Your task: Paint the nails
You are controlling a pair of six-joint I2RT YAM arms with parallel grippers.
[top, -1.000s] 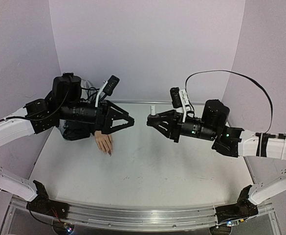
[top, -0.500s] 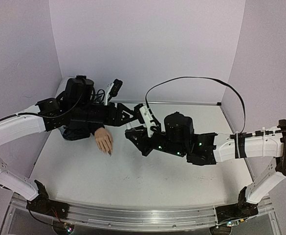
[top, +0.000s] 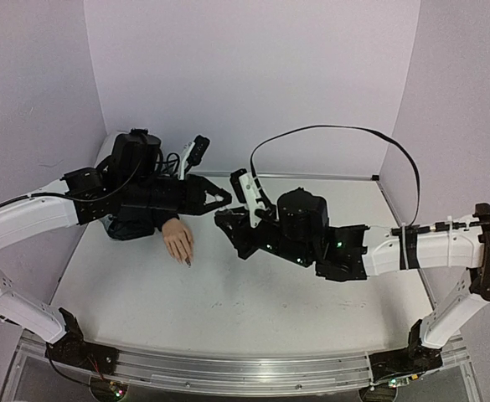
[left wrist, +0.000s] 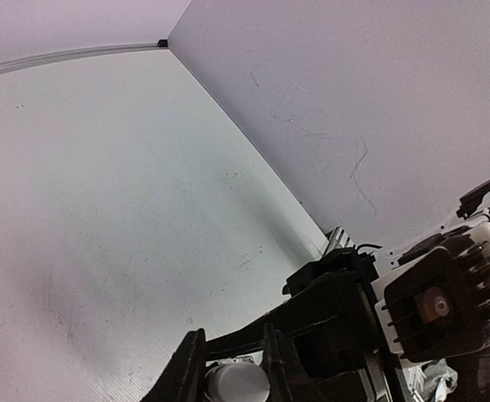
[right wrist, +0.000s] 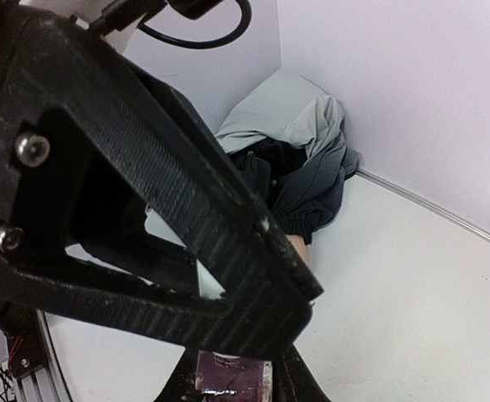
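While the two arms lean in over the table (top: 270,301), seen from above, the left gripper (top: 222,199) and the right gripper (top: 226,224) meet tip to tip, close enough that I cannot tell from this view what either one holds. Just below and to the left of the left gripper lies the mannequin hand (top: 178,241), palm down on the table and apart from both grippers. Its black sleeve (top: 131,226) runs back under the left arm. The nails (top: 188,262) are at its fingertips, pointing toward the near edge; only one dark tip can be made out.

From the left wrist, that gripper's fingers (left wrist: 188,368) are drawn in narrow around a white cap (left wrist: 236,383), clamped on either side of it. The black frame of the right gripper sits just beyond the cap, to the right. A sliver of pinkish red shows at the left edge, too little to identify.

From the right wrist, its own fingers (right wrist: 288,377) are closed on a small dark maroon bottle (right wrist: 232,373). The left gripper's ribbed black frame fills the space directly above the bottle. Past it, a peach patch of the mannequin hand peeks out where the rumpled sleeve cloth ends in the corner; no nails are visible there.
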